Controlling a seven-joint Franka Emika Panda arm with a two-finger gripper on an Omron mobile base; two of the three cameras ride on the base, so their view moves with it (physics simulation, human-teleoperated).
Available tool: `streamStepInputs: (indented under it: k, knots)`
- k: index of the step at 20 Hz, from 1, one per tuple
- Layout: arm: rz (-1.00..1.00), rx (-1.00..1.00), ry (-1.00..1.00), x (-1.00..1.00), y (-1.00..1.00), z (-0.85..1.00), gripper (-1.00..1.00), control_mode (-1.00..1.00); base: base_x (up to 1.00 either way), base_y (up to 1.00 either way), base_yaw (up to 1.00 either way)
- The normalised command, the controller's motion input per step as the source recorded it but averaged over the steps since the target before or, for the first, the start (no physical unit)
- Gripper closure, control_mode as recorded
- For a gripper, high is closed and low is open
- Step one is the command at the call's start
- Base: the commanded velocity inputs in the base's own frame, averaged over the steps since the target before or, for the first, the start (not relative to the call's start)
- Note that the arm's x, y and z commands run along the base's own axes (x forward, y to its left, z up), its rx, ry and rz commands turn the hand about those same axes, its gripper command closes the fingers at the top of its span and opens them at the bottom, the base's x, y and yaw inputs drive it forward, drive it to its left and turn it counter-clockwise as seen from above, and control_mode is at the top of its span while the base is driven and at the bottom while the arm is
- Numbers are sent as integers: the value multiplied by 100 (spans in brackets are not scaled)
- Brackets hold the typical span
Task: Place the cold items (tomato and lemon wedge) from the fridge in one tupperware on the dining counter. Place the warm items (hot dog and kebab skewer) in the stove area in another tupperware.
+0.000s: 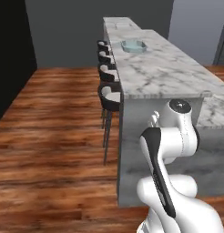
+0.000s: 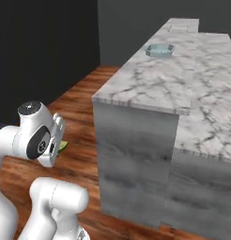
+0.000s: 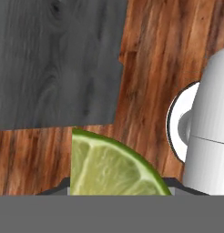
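Observation:
A yellow-green lemon wedge [image 3: 109, 166] sits between the fingers of my gripper [image 3: 118, 189], which is shut on it; its cut face points at the camera. In the right base view the lemon wedge [image 2: 64, 146] peeks out beside the gripper [image 2: 58, 140], low on the folded arm, above the wood floor. The dining counter [image 1: 164, 73] [image 2: 155, 84] stretches away in front of me, its near end close. A pale blue-green tupperware [image 1: 133, 45] [image 2: 159, 49] stands far down its top; I cannot tell what it holds. The tomato, hot dog and kebab skewer are out of view.
Several black stools [image 1: 109, 95] line the counter's left side. The streaked grey counter base [image 1: 132, 154] [image 2: 131, 159] stands right ahead of the arm. A lower marble top [image 1: 216, 113] [image 2: 211, 122] adjoins on the right. Open wood floor [image 1: 50, 136] lies to the left.

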Motion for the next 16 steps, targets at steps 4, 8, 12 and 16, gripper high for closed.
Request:
streamStepInputs:
  k: [4, 8, 12, 16]
  knots:
    - [0, 0, 0, 0, 0, 0, 100, 100, 18, 100, -46]
    - [0, 0, 0, 0, 0, 0, 100, 100, 36, 100, -47]
    - [0, 0, 0, 0, 0, 0, 100, 100, 47, 100, -52]
    - [0, 0, 0, 0, 0, 0, 100, 100, 58, 100, -51]
